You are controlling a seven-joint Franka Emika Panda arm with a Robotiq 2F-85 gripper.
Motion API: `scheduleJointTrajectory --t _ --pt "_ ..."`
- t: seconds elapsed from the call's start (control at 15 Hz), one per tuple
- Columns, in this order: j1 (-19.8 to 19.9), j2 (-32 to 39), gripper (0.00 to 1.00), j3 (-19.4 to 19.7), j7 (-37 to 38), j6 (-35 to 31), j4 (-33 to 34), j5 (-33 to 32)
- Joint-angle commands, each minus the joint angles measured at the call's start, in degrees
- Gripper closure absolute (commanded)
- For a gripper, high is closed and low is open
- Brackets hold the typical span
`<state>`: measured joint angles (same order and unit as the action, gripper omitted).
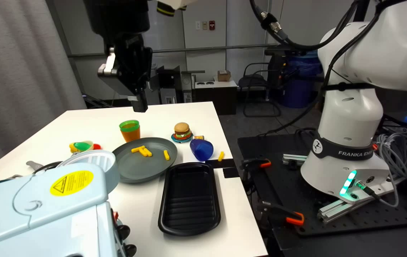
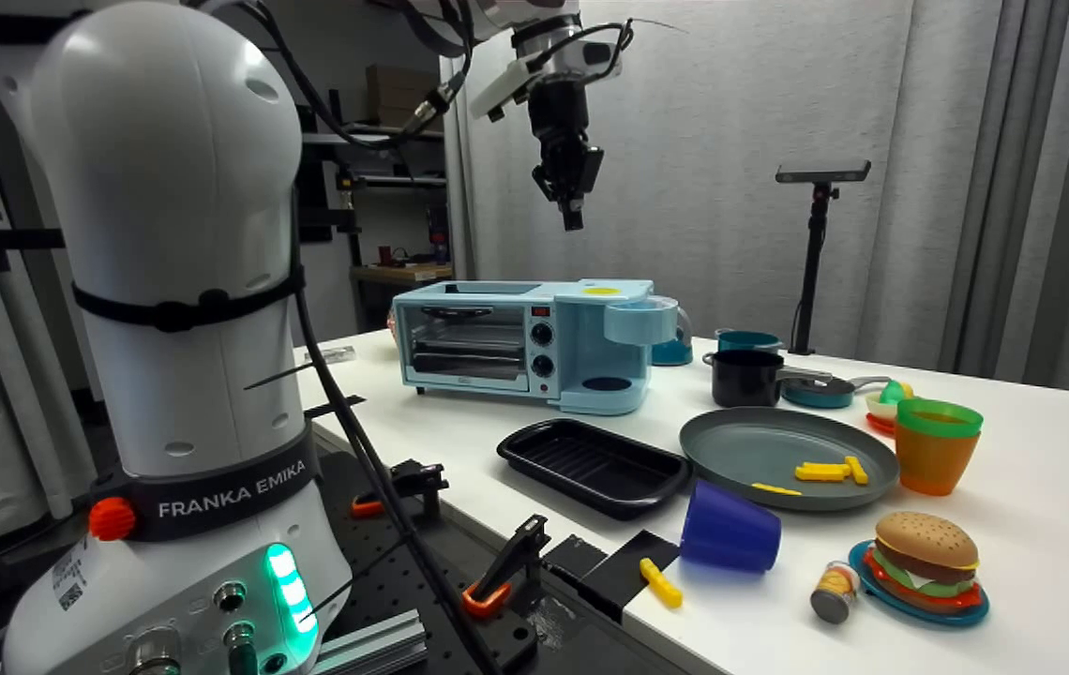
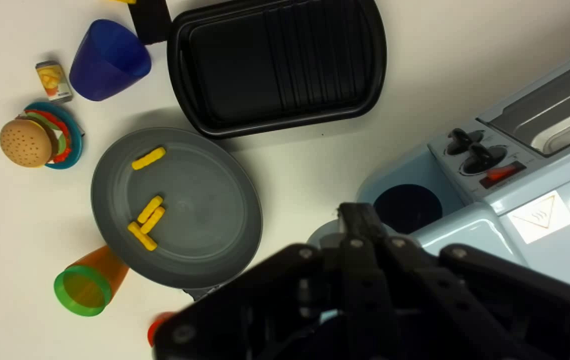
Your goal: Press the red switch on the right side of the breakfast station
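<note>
The light blue breakfast station [image 1: 14, 214] stands on the table and shows in an exterior view with its front face [image 2: 572, 342]. Its red switch [image 2: 541, 311] sits above two black knobs, right of the oven door. In the wrist view the red switch [image 3: 501, 173] is unobstructed, right of and above the fingertips. In an exterior view only an edge of the red switch [image 1: 115, 215] shows. My gripper [image 2: 573, 221] is high above the station, pointing down and touching nothing. In the wrist view its fingertips [image 3: 362, 220] are together with nothing visible between them.
A black tray [image 3: 275, 65] and a grey plate [image 3: 205, 200] with yellow fries lie before the station. A blue cup [image 2: 731, 530], a toy burger [image 2: 926, 553] and an orange cup [image 2: 936, 459] are farther along. A round holder [image 2: 639, 322] juts from the station's side.
</note>
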<state>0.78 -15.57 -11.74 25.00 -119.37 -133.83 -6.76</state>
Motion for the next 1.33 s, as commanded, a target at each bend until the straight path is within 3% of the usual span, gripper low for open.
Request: scheduleJointTrajectory --t 0.0,0.27,0.47,0.8,1.27 --pt "-0.4 2.8 1.0 1.3 0.8 -2.0 -0.4 -2.6" --pt "-0.4 5.9 1.0 1.7 2.1 -2.8 -1.1 -8.0" --pt "-1.3 7.7 1.0 1.9 2.5 -3.3 -1.7 -7.9" --pt "-3.9 8.1 1.0 1.7 2.4 -3.8 -2.2 -3.0" --pt "-6.7 7.9 1.0 1.9 -1.4 -7.0 -2.8 9.8"
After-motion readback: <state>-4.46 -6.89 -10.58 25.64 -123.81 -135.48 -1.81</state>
